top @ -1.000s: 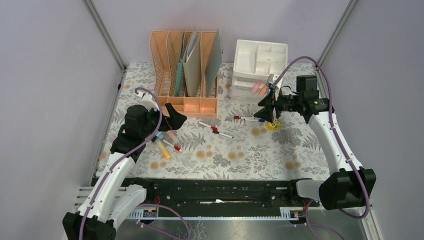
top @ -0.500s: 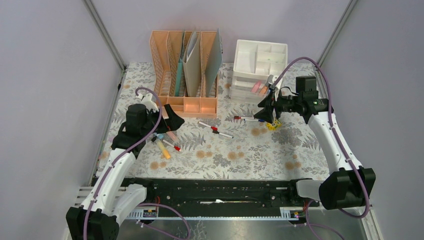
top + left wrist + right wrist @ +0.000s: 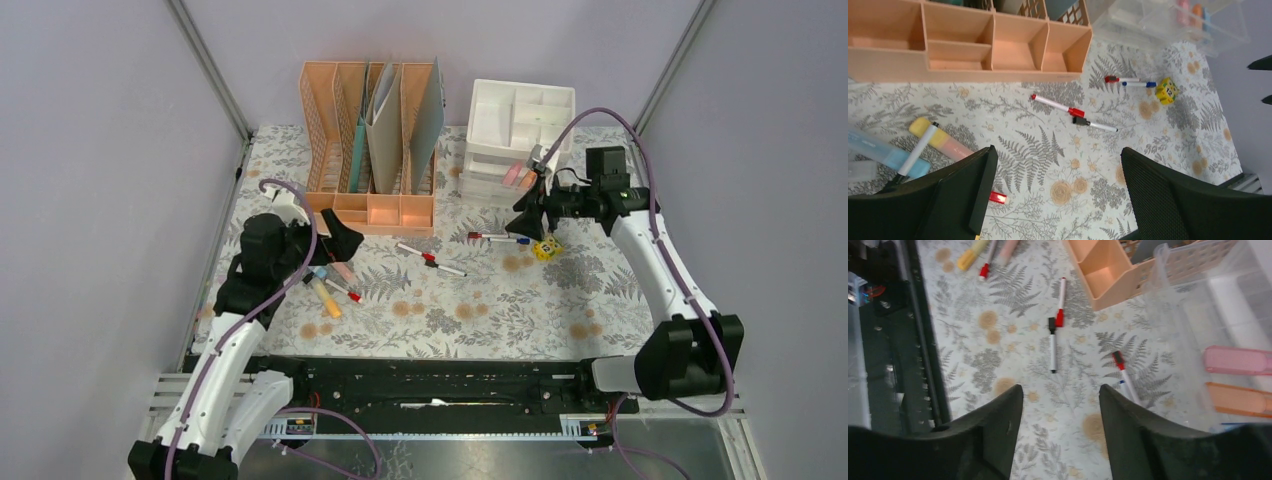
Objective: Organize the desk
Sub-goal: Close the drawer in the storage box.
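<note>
Hovering over the desk's (image 3: 500,310) far-right area, the right gripper (image 3: 525,222), spread and empty, is nearer the capped pens (image 3: 498,238) just beside it, lying parallel to the far edge; the left gripper (image 3: 345,238) gapes empty too.

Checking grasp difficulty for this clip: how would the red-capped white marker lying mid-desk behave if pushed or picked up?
The red-capped marker is a slim round barrel lying flat on the desk, so a sideways nudge would probably roll it. It looks rigid and likely light. Its cap end nearly meets a black-capped marker, which a push might also shift.
</note>
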`<state>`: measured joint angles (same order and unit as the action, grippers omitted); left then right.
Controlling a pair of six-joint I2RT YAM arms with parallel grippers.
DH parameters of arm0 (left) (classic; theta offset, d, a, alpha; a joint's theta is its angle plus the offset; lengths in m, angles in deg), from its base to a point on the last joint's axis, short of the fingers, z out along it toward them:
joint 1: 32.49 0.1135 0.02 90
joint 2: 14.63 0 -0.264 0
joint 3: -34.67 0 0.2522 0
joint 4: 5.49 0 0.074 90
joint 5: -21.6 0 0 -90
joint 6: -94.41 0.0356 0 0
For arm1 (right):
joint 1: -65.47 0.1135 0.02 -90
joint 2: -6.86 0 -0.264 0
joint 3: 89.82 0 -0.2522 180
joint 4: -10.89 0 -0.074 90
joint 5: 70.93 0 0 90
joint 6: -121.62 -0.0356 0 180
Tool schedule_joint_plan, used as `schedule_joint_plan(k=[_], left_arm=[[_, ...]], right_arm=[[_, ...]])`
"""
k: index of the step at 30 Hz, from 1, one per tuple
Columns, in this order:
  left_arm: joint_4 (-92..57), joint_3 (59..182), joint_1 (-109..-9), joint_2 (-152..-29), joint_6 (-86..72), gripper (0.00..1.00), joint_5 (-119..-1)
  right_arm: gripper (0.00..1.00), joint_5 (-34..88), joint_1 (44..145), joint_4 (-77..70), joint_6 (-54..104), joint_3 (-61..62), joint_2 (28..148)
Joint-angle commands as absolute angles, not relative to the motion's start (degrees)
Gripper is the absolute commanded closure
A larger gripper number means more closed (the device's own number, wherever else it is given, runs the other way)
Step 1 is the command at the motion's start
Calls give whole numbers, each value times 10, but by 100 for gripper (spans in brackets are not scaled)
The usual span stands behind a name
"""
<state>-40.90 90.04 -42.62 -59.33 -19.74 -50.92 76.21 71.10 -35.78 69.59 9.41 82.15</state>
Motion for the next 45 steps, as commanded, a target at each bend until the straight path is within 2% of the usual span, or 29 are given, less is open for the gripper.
schedule_joint_plan(k=[1,2,3,8,11,12,16,19,20,27,31,34,37,42,45], left_arm=[[-364,895,-424,-571,-181,1,-538],[-361,894,-424,-570,-181,1,-539],[-360,893,-424,-572,-181,1,-540],[-360,896,-424,-591,-179,1,-539],[-356,895,-424,-603,-181,1,-524],[-354,896,-424,-607,-181,1,-517],[-346,894,-424,-615,-182,1,-492],[-338,890,-424,-614,-185,1,-473],[-335,888,-424,-613,-186,1,-466],[-307,882,-424,-604,-188,1,-422],[-280,876,-424,-605,-200,1,-382],[-235,862,-424,-605,-237,1,-345],[-142,830,-425,-608,-312,1,-303],[5,778,-460,-629,-412,1,-306],[19,774,-499,-647,-411,1,-348]], right_arm=[[46,669,712,-424,835,53,865],[58,567,713,-454,883,51,870],[60,556,714,-452,876,50,875],[54,538,726,-461,824,29,898],[55,504,751,-454,829,38,901],[58,485,759,-440,831,45,904],[88,437,779,-395,816,34,940],[99,391,793,-338,787,8,980],[100,376,796,-315,776,-1,992],[100,292,799,-189,678,-83,1055],[98,267,801,-173,645,-134,1094],[92,255,801,-173,635,-154,1112],[85,314,801,-218,637,-156,1097],[58,478,798,-300,628,-126,1018],[49,519,784,-300,593,-121,983]])
